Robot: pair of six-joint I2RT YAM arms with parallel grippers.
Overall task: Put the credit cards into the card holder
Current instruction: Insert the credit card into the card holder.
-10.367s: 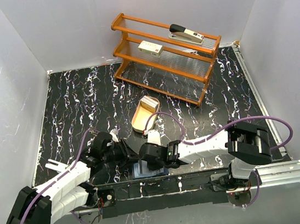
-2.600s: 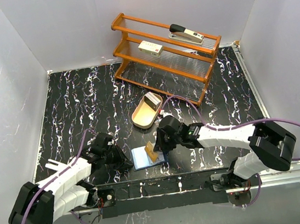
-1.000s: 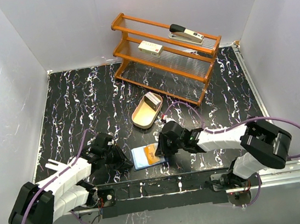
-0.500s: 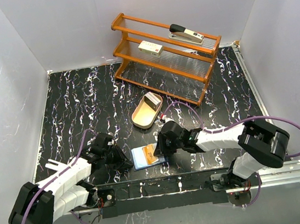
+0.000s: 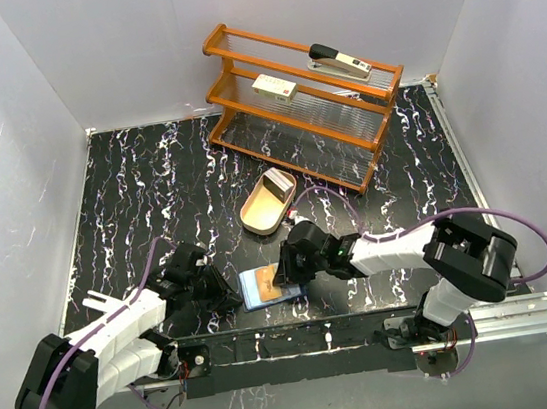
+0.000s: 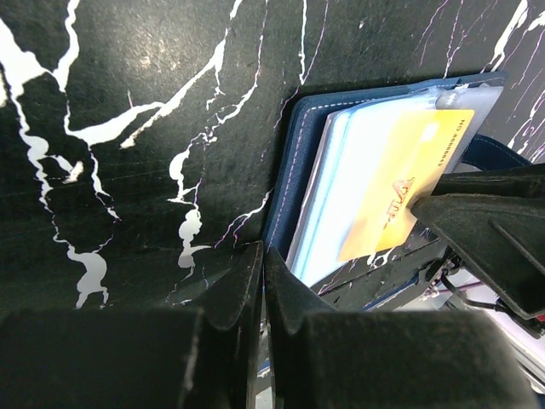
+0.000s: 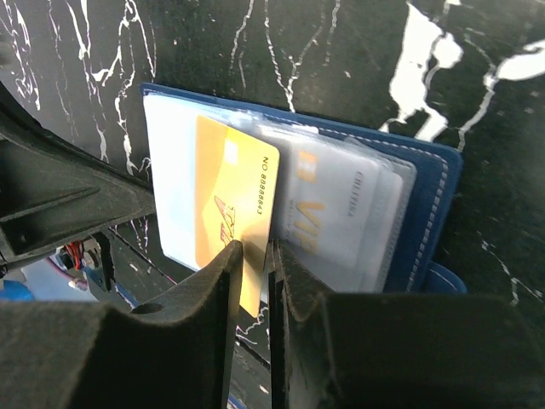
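I've got the card holder (image 5: 264, 286) open by the table's (image 5: 152, 200) near edge. My left gripper (image 6: 264, 256), clamped shut, braces its corner, probably against sliding. The right gripper (image 7: 253, 251), jaws narrow, straddles the yellow credit card (image 7: 226, 187) lying on the pockets. I can't tell if it pinches.

A black desk (image 5: 132, 203) veined with white marbling, enclosed by plain white walls (image 5: 4, 149). At its far side stands an orange wooden rack (image 5: 306, 109) with slatted shelves. A stapler (image 5: 339, 61) lies on the top shelf, and a cream box with a red label (image 5: 274, 87) on the shelf below. Nearer the middle of the desk sits a tan oval tray (image 5: 255, 215).
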